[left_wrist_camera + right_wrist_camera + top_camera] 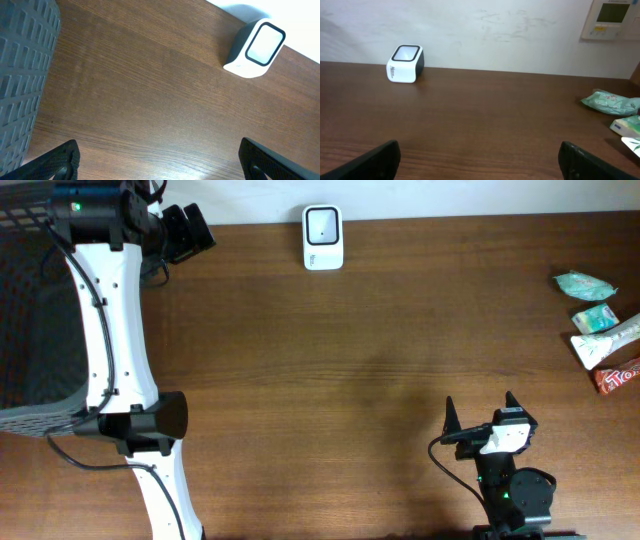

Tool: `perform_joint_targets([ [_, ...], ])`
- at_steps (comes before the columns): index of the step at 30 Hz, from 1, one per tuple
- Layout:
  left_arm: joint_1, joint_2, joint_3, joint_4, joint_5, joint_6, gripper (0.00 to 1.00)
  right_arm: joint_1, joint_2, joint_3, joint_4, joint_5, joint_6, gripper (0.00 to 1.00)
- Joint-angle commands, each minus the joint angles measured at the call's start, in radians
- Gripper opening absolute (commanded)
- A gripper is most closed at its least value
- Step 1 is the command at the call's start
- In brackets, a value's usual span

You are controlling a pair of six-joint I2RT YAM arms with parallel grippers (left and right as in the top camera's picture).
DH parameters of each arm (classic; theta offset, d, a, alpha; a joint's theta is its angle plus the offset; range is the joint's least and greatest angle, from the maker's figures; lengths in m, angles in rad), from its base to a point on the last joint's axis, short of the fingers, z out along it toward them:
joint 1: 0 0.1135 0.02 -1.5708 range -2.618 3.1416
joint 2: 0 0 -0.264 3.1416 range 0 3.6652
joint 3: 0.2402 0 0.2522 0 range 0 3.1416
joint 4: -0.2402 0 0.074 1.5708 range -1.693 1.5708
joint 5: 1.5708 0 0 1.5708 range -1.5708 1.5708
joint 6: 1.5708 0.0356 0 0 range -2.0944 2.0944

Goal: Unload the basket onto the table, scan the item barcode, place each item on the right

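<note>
Basket (pixel 30 310): grey mesh, set at 9 o'clock on the table edge; not touched.
Left gripper (pixel 185 230): parked at 11 o'clock, jaws spread wide, nothing held.
Scanner (pixel 323 237): white block with a dark window, stood at 12 o'clock against the far edge.
Right gripper (pixel 482 412): at 5 o'clock, jaws fully apart and empty, well apart from the goods.
Items to scan: clustered at 3 o'clock, top to bottom: teal packet (pixel 583 283), pale pack (pixel 597 318), white wrapper (pixel 607 342), red bar (pixel 620 376).
Handling (judged): all light, soft, film-wrapped, likely slippery and crushable. The red bar is judged the stiffest. A gentle pinch across the short width is advised. No barcode can be made out.
Surface: dark wood-grain table (pixel 350 360), flat and matt.
Room: plain pale wall (pixel 495 30) behind the table, a control panel (pixel 610 19) mounted at 1 o'clock in the right wrist view.
</note>
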Motion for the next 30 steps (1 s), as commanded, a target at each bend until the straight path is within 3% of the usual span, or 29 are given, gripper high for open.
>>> perform_joint_targets([
  [1,-0.001,-0.006,0.010,-0.001,0.003,0.012,0.99,-0.007,-0.011,-0.009,-0.003,0.006,0.013,0.99],
  [30,-0.001,-0.006,0.010,-0.001,0.003,0.012,0.99,-0.007,-0.011,-0.009,-0.001,0.005,0.038,0.99],
])
